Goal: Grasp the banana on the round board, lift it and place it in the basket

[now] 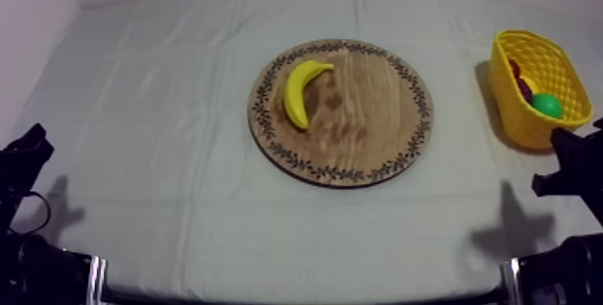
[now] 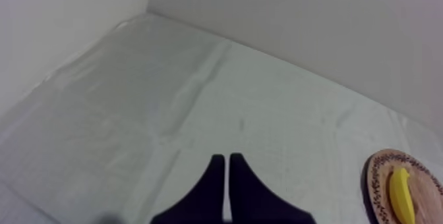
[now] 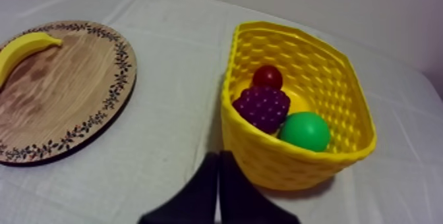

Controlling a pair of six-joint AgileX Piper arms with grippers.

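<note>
Banana (image 1: 302,91) lay on the wooden board (image 1: 368,147), on the board's left part, a little left of the centre of the top view's frame, with its curve bowed toward the board's left rim and one end pointing to the upper right. Nothing was touching it. The board sat flat on the grey-white cloth (image 1: 161,147) in the middle of the frame. The yellow basket (image 1: 520,122) stood at the frame's right edge, well apart from the board. Inside it were a bunch of grapes (image 3: 262,107), a small red fruit (image 3: 267,76) and a green round fruit (image 3: 304,131).

The left arm (image 1: 22,161) sat low at the frame's lower left and the right arm (image 1: 574,161) low at the lower right, just below the basket. The left gripper (image 2: 227,159) had its two black fingers pressed together in a narrow wedge, holding nothing, over bare cloth with the board and banana far off to one side. The right gripper (image 3: 219,155) was likewise closed on nothing, its tips near the basket's near wall.
</note>
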